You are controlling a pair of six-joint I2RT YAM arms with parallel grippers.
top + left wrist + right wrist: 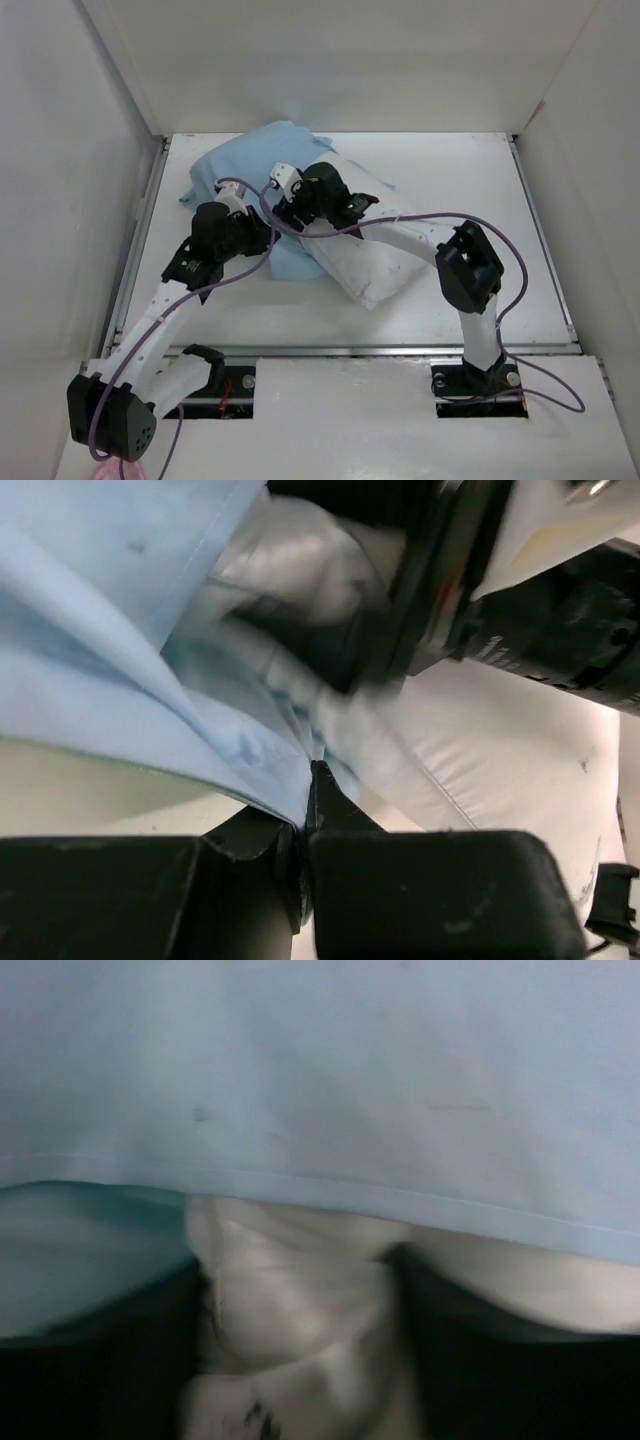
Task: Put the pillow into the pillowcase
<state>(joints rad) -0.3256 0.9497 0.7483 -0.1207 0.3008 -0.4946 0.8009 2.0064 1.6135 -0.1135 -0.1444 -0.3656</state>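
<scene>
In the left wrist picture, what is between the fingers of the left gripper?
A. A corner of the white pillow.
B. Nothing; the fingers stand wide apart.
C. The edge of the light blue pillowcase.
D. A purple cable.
C: the left gripper is shut on the edge of the pillowcase, and the pillow lies beyond its fingertips.

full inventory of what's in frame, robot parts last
pillow: 1, white, table centre, upper end under the pillowcase hem
pillowcase: 1, light blue, rear left of table
pink item: 1, pink, bottom edge by left arm's base
table: 1, white
cables: 2, purple, one along each arm
left gripper: 1, black, shut on pillowcase hem
right gripper: 1, black, fingers wide apart, pillow between them
</scene>
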